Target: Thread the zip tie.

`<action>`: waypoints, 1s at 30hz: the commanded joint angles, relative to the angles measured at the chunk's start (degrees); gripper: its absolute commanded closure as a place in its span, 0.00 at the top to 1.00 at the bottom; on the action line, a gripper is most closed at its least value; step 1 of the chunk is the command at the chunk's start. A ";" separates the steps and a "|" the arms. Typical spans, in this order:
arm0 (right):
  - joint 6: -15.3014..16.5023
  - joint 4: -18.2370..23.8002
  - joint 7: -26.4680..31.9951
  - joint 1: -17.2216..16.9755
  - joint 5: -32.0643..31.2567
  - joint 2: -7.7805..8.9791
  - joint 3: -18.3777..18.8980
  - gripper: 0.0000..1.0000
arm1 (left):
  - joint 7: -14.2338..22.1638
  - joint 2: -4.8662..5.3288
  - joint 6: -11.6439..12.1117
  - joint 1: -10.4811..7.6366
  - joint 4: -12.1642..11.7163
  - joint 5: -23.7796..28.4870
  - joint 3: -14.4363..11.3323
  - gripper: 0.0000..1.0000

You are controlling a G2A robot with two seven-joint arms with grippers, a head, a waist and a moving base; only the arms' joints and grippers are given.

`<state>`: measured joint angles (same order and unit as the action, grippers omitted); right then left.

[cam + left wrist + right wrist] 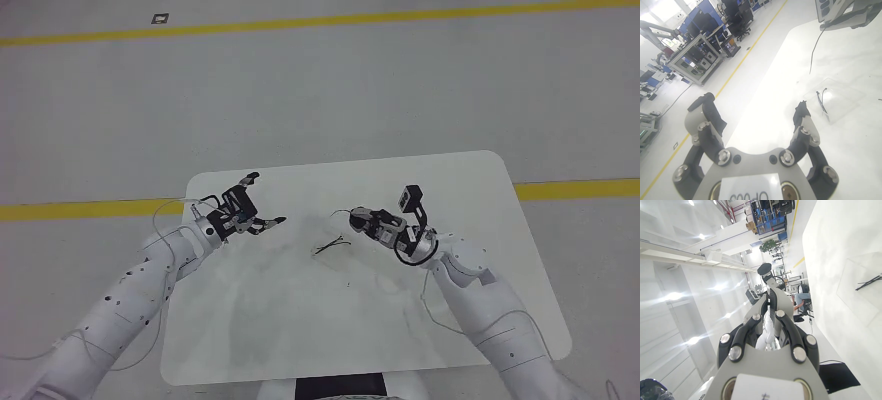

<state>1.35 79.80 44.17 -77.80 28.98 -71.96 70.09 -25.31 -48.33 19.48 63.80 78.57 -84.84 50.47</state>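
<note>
My right gripper (353, 214) hovers over the middle of the white table (450, 310), shut on a thin dark zip tie (813, 53). The tie hangs from its fingertips toward the table top; the left wrist view shows that gripper (824, 25) from afar. In its own view the right gripper (766, 279) has its jaws pressed together. Several loose zip ties (330, 245) (821, 102) (869, 282) lie on a clear flat plate (844, 98) (857, 294) between the arms. My left gripper (265, 199) (755, 102) is open and empty, above the table's far left part beside the plate.
A small dark speck (347, 284) lies on the table nearer me than the plate. The table's far left corner and edge (200, 182) are close to the left gripper. Bare table surface stretches to the right and toward the near edge.
</note>
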 commanded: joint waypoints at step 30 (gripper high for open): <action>3.76 -4.37 11.83 3.02 3.79 -0.16 -2.10 0.00 | 0.00 0.00 0.00 0.00 0.00 0.00 0.00 1.00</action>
<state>5.25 75.35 57.07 -74.73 32.83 -72.12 67.95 -25.31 -48.33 19.48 63.80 78.57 -84.84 50.47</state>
